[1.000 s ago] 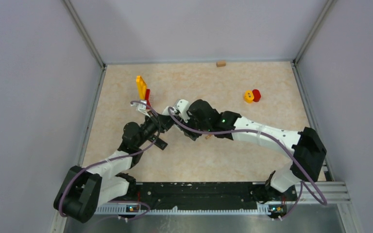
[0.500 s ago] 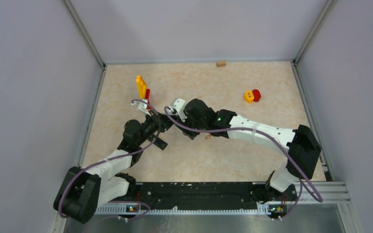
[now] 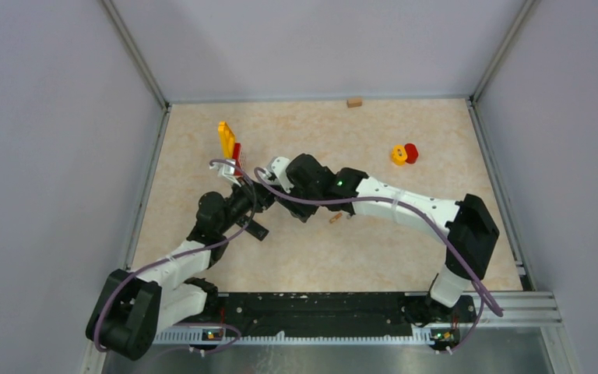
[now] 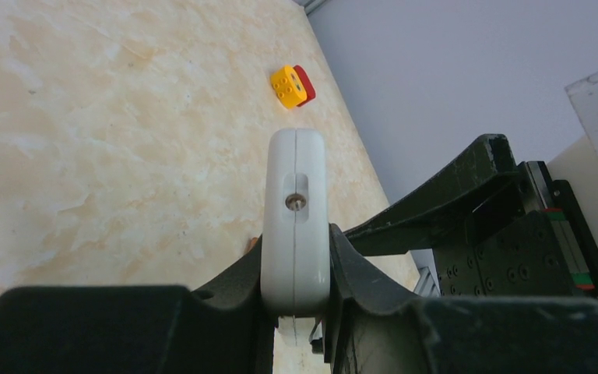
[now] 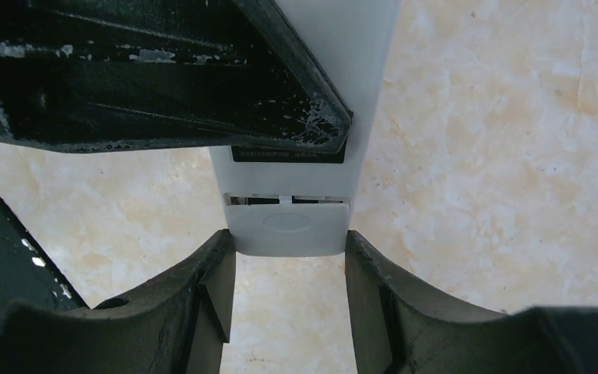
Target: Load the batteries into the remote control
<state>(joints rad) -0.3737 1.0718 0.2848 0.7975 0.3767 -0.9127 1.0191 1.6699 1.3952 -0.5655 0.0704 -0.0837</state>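
Observation:
My left gripper [image 4: 296, 234] is shut on the white remote control [image 4: 295, 195], which stands edge-on between its fingers above the table. In the right wrist view the remote control [image 5: 288, 230] shows its end piece, with a thin dark gap between that piece and the body. My right gripper [image 5: 289, 243] has its fingertips [image 5: 219, 249] pressed on both sides of that end. In the top view the two grippers meet at the table's middle left and hide the remote. One small orange battery [image 3: 335, 220] lies on the table beneath the right arm.
A yellow and red block stack [image 3: 227, 142] stands just behind the left gripper. A yellow and red pair of blocks [image 3: 403, 153] lies at the back right, and a small wooden block [image 3: 353, 101] sits by the back wall. Grey walls enclose the table.
The right arm has shifted left, tilting its gripper on the remote's end. The left arm has held still with the remote.

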